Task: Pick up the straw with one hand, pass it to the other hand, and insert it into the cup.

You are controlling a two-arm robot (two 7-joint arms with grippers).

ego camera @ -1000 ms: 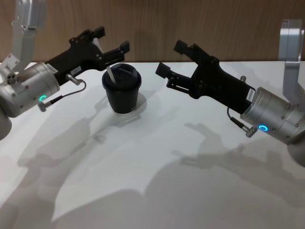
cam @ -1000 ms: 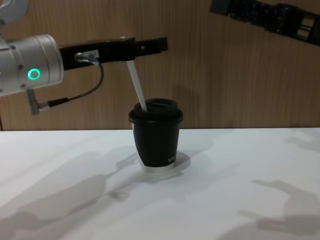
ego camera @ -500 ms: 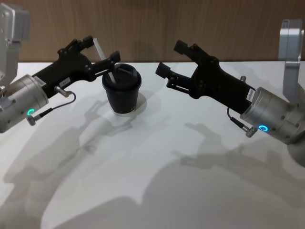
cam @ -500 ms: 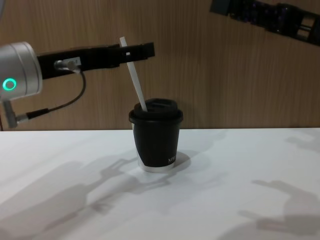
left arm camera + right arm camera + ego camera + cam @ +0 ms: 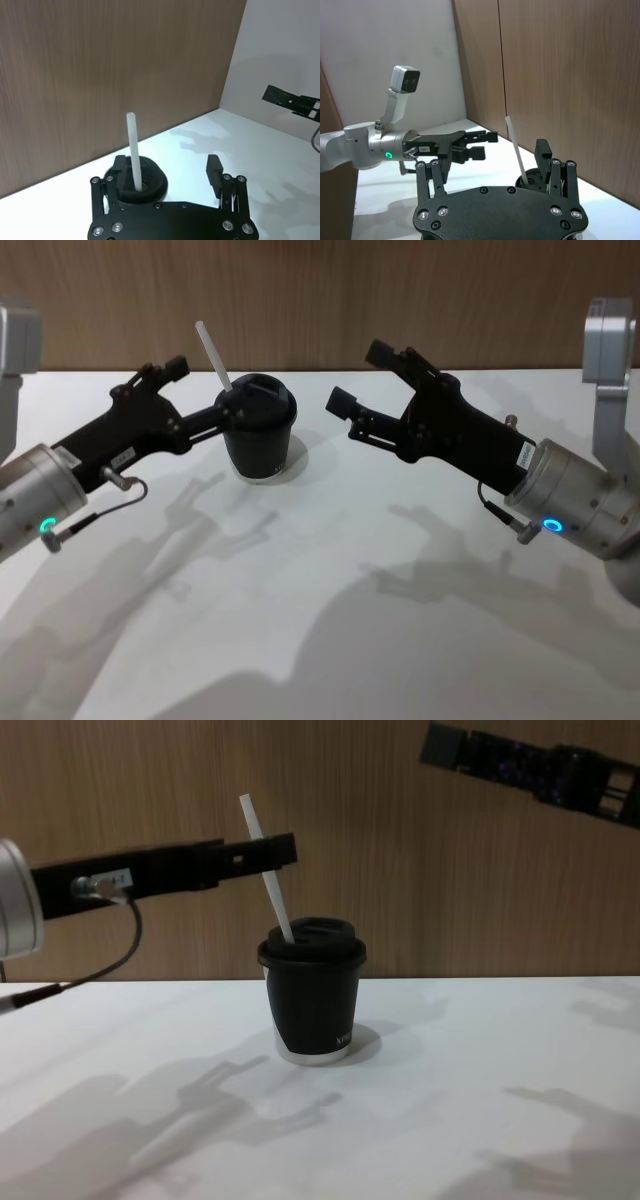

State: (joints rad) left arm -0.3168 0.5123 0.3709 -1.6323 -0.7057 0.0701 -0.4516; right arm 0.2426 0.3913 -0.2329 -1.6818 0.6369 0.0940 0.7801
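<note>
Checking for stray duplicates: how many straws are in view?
1. The white straw stands tilted in the lid of the black cup on the table, beside the open left gripper, which does not hold it. Nothing suggests another is hidden.

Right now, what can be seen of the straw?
The straw is thin, straight, white and plastic-looking. Its lower end sits in the opening of the black cup's domed lid, and the rest leans up toward the robot's left, well above the lid. The left gripper, fingers open, is beside it without gripping it. Nothing else touches it.
</note>
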